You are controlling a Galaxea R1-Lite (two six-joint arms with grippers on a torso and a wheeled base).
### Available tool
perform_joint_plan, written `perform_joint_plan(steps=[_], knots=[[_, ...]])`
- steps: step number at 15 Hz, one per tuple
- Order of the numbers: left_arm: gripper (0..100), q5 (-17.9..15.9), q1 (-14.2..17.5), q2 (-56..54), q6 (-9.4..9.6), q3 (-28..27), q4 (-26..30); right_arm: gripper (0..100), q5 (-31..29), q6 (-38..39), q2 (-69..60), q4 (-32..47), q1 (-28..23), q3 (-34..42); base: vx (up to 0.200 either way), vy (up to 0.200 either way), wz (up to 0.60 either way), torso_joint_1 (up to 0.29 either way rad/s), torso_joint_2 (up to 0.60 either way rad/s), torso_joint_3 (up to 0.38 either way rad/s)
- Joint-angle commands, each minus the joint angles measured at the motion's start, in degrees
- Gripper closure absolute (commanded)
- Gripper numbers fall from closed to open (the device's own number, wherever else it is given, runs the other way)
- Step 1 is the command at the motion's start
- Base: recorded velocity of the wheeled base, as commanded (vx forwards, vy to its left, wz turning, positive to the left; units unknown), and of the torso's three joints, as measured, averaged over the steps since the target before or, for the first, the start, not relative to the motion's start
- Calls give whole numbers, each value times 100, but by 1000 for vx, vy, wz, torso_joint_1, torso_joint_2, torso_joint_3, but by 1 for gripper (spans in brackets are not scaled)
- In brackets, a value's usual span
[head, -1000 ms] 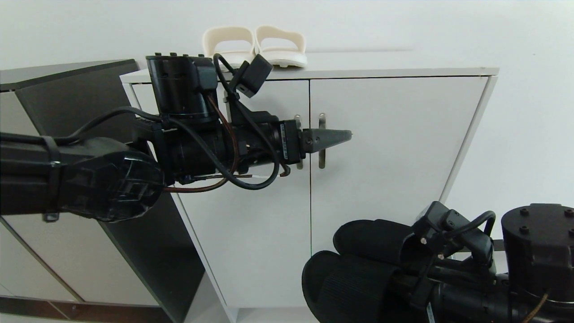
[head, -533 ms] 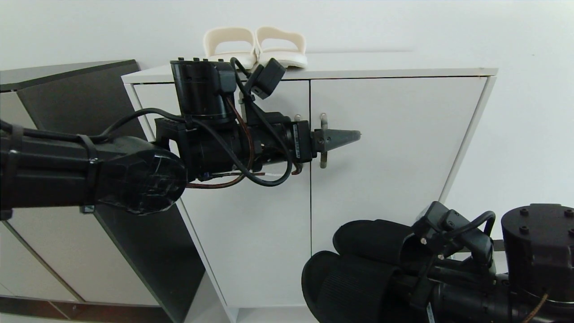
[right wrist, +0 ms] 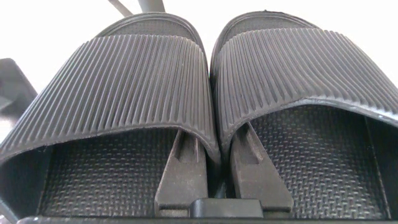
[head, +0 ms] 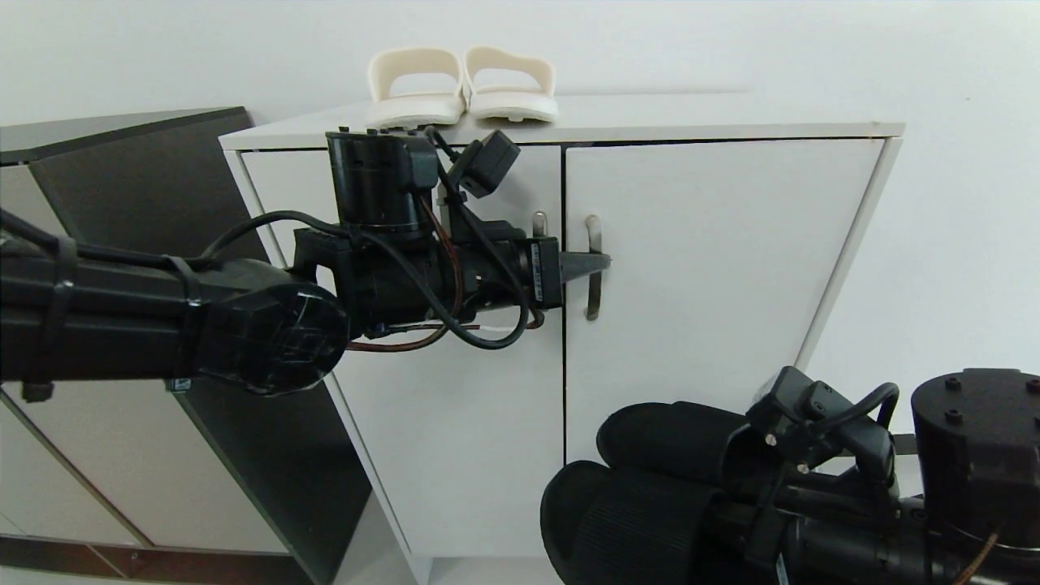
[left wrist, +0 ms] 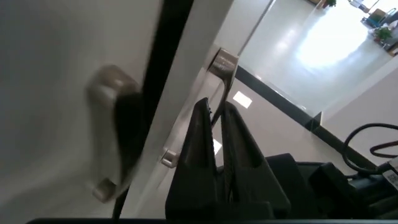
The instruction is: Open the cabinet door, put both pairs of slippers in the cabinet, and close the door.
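- White cabinet (head: 691, 122) takes up the middle of the head view, with a darker unit (head: 122, 162) at frame left.
- Its right door (head: 715, 268) looks cracked open now. There's a dark line along its top edge that was only a hairline a second ago, and the left wrist view shows a dark gap between the two doors.
- Black slippers (head: 642, 487) sit at lower right, pretty much where they were. The right pincer (right wrist: 216, 140) has one finger inside each slipper and clamps the two inner walls together.
- Cream slippers (head: 431, 101) are side by side on the cabinet top at upper centre and haven't moved.
- Left pincer (head: 597, 262) has dropped a little and pulled back toward frame left. Its tip used to poke past the handle but now stops right at it.
- Right door handle (head: 594, 280) runs between the narrowly set fingers (left wrist: 202, 137), so it's gripped. It also sits slightly lower and further right than before.
- Left door's handle (head: 539, 221) is just beside it, half hidden behind the arm.
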Motion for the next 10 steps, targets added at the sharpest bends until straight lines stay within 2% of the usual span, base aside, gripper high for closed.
perform_joint_plan(steps=[1, 5, 8, 10], knots=[[100, -14, -30, -326, -6, 250, -10, 100, 160, -8, -154, 21, 2, 93, 0, 0, 0, 0, 0, 0], [100, -5, -250, -853, -15, 663, -1, 100, 1250, -51, -691, 30, 20, 445, 0, 0, 0, 0, 0, 0], [100, -5, -408, -1459, -41, 1269, -1, 100, 1258, -43, -726, 39, 2, 454, 0, 0, 0, 0, 0, 0], [100, 3, -356, -1855, -59, 1612, -1, 100, 1258, -43, -726, 39, 2, 507, 0, 0, 0, 0, 0, 0]])
